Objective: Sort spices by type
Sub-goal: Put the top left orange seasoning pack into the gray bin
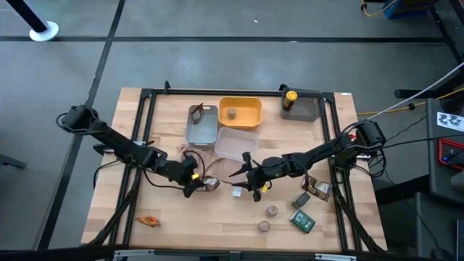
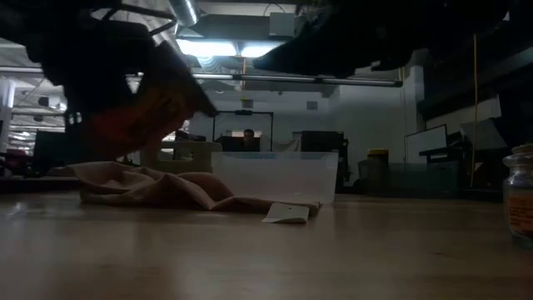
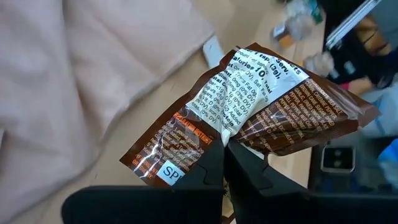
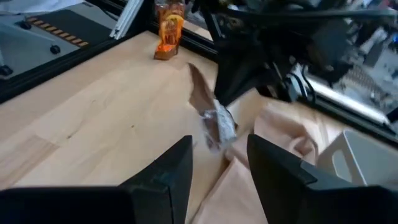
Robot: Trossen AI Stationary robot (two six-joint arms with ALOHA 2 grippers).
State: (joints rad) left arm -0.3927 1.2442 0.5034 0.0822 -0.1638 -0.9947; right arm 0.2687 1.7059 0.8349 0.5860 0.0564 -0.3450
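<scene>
Up close, left gripper (image 3: 224, 155) pinches a crinkled brown foil packet (image 3: 249, 106) just off the table by the beige cloth (image 1: 190, 156); its white nutrition panel reads "Calories 10" and "(3g)". Right gripper (image 1: 246, 176) hovers mid-table, fingers spread, nothing in them. Farther off lies an orange packet (image 4: 169, 28).

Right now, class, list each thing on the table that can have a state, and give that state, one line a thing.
left gripper: jaws shut on the brown packet
brown packet: crumpled, pinched at one edge
right gripper: jaws open, empty
yellow tray: holds one tan jar
grey tray: one packet leans at its corner
orange packet: lying flat, untouched
beige cloth: rumpled
</scene>
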